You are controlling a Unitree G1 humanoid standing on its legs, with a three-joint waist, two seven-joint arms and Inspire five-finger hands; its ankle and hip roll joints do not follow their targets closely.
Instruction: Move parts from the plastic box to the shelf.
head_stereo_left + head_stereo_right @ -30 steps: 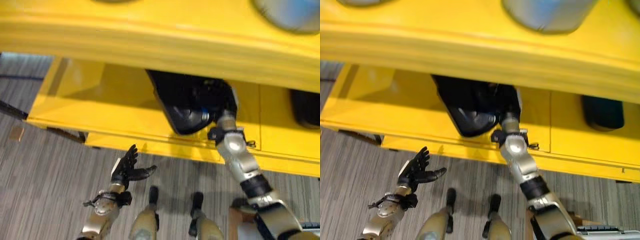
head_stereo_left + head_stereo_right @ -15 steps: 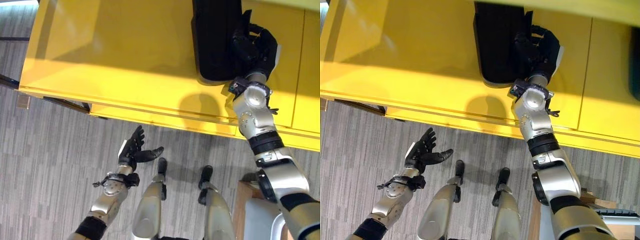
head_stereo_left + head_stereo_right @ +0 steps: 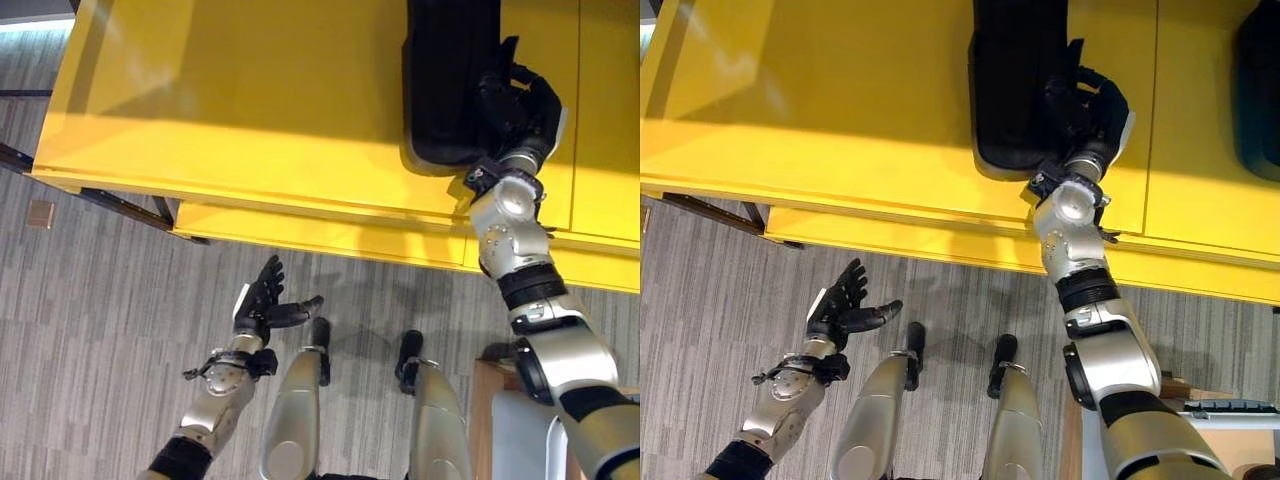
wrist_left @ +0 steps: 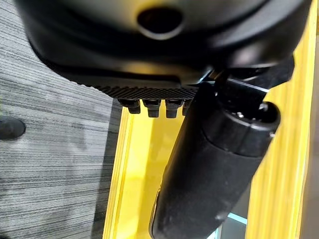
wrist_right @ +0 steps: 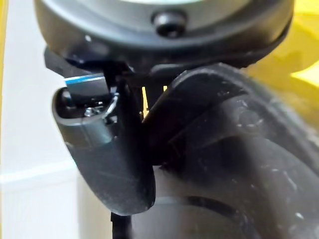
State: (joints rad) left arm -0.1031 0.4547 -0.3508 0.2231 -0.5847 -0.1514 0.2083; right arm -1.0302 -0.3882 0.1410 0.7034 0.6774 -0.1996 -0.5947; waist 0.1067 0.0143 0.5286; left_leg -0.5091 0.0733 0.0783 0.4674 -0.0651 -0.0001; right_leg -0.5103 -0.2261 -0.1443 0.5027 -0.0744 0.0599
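Left eye view: the robot's right hand (image 3: pixel 520 105) reaches up over the broad yellow metal shelf (image 3: pixel 250 110) and clasps the near right edge of a long black moulded plastic part (image 3: pixel 450 80), its dark fingers curled against the part's side while the part lies flat on the shelf surface, its rounded near end close to the shelf's front lip. In the right wrist view the thumb and the black curved body of the part press together at very close range, the fingers wrapped round the dark plastic. Farther right on the same shelf, past a seam in the yellow panel, another dark rounded part (image 3: pixel 1260 90) sits at the edge of the right eye view. The left hand (image 3: pixel 262 308) hangs low over the grey striped carpet floor (image 3: pixel 90 330), well apart from the shelf, palm facing inward, fingers spread and loosely straight, thumb held out to the side, holding nothing. In the left wrist view its thumb stands out before the shelf's yellow front edge.
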